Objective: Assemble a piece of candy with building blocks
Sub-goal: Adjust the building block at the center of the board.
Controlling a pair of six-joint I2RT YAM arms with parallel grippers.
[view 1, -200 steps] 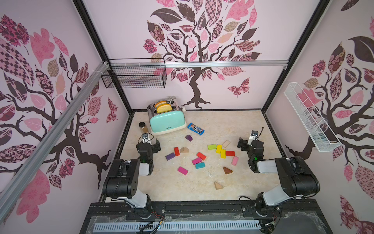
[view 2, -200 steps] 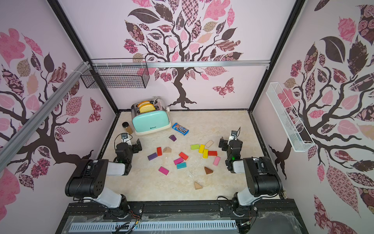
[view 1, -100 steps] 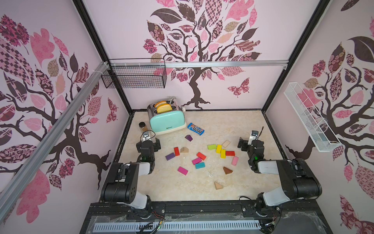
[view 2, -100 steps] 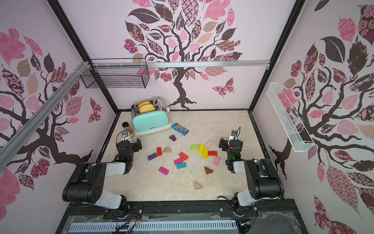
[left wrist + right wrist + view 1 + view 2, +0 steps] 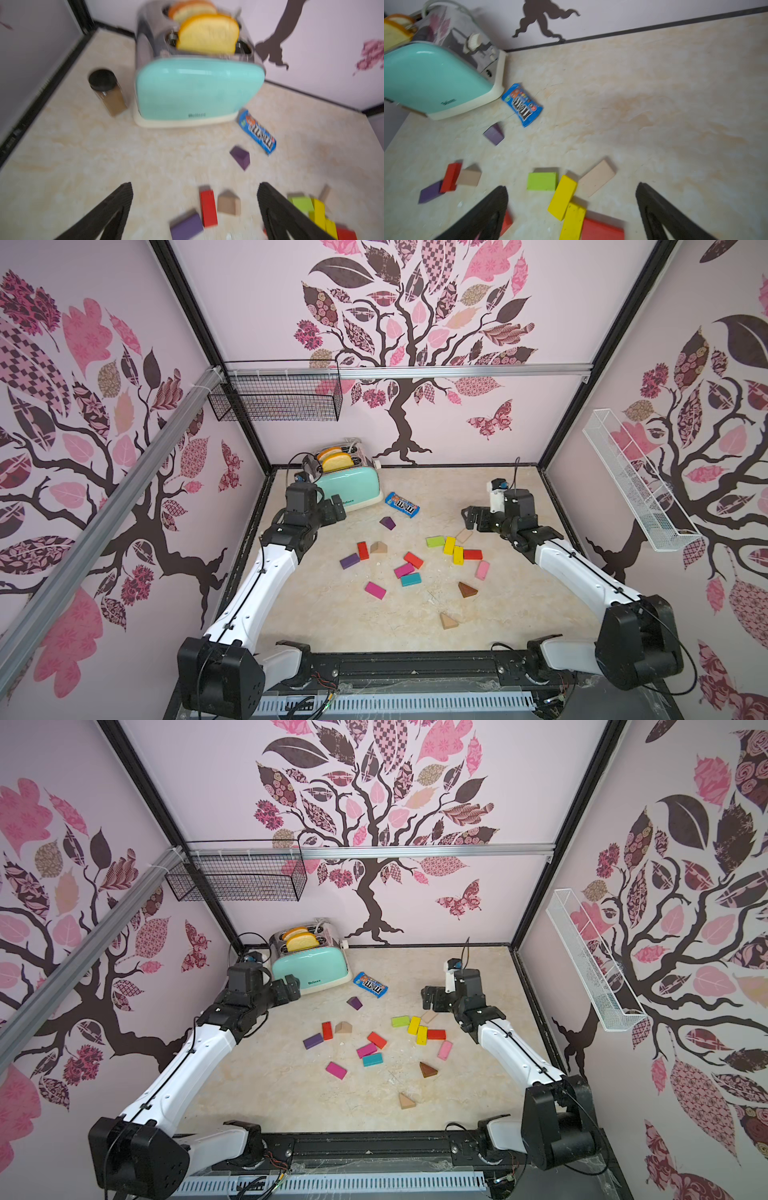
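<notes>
Both arms extend forward; left gripper [image 5: 194, 187] and right gripper [image 5: 572, 188] spread wide, apparently empty.

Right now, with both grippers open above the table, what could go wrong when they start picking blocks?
1. The yellow blocks, the red block beside them and the green block lie crowded together close to the right gripper; grasping one may push its neighbours.
2. The left gripper hangs near the toaster; a wide swing might bump it.

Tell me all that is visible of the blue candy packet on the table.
The candy packet is an oblong wrapper, blue and glossy, with dark-and-white lettering and orange print. It lies flat on the table, slanted, one end close to the base of the toaster; contact there is unclear. A purple triangle block lies nearby, apart.
</notes>
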